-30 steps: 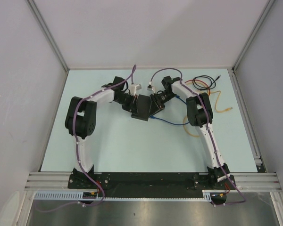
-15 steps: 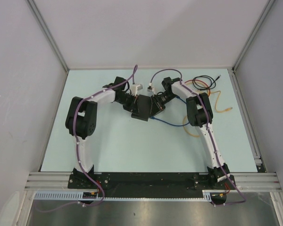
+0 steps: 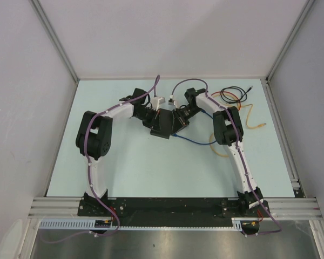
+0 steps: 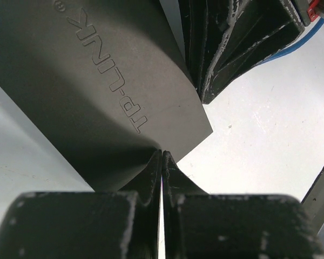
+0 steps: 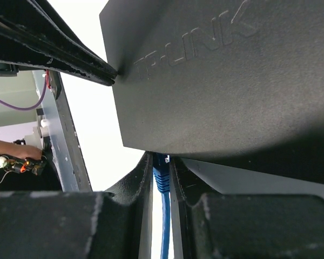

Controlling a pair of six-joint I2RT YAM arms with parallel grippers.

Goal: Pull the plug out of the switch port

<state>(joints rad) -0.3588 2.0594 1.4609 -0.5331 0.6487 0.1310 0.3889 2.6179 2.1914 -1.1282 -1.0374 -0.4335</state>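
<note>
On the counter (image 3: 151,167), far middle, the right end effector (image 5: 161,162) has narrowed over the last second and now clamps the blue plug (image 5: 161,174) at the switch (image 3: 163,123). Opposite, the left end effector (image 4: 161,157) is clenched, its tips against the switch's edge. Loose cables (image 3: 235,97) lie near the right arm.

The switch (image 4: 97,81) bears one embossed brand — TP-LINK — on its top.

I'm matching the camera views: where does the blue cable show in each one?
Top external: blue cable runs right from the switch, mid-table.
Left wrist: a short stretch in the top right corner.
Right wrist: bottom centre, its plug between the right pincer fingers.
Shared landmark: the black switch, in all three.
</note>
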